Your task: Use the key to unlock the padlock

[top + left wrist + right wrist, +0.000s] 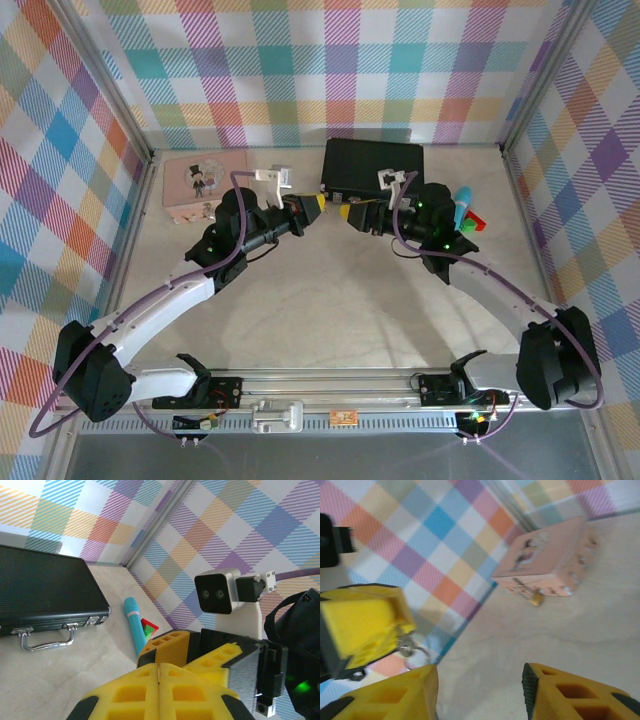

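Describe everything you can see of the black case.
The black case is a flat rectangular box with a fine-textured dark shell, closed. Its front edge carries a silvery handle and small silvery fittings. It lies flat on the table near the far wall; a teal stick lies beside it, apart.

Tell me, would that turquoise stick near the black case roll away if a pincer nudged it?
Probably, pushed sideways: the turquoise stick looks round and smooth, lying flat on the table. The red and green block close beside it might stop it on that side. It looks rigid, so likely won't bend when lifted.
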### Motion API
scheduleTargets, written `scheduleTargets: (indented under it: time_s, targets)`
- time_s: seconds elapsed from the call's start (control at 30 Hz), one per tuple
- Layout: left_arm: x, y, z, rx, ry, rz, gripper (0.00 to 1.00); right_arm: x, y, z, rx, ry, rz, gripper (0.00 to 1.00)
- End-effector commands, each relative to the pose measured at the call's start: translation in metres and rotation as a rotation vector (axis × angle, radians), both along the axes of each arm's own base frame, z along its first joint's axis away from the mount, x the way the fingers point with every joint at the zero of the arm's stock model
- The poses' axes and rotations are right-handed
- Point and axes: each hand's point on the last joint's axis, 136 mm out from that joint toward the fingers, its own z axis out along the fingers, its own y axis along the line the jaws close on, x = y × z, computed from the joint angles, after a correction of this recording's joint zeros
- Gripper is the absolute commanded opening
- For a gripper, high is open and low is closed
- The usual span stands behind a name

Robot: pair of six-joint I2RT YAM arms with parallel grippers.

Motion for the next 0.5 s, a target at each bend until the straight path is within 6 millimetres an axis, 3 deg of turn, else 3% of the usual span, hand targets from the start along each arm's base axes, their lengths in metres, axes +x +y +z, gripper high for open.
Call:
scheduleTargets:
  time_s: [0.0, 0.47]
  targets:
    - [-0.007, -0.006, 0.004, 0.006, -0.022, -0.052, 0.0, -0.02, 0.011, 0.031, 0.126, -0.117, 0.152, 0.46]
    - [-0.005, -0.013, 0.005, -0.065, -0.003, -0.072, 0.0, -0.02, 0.024, 0.031, 0.222, -0.087, 0.26, 0.34]
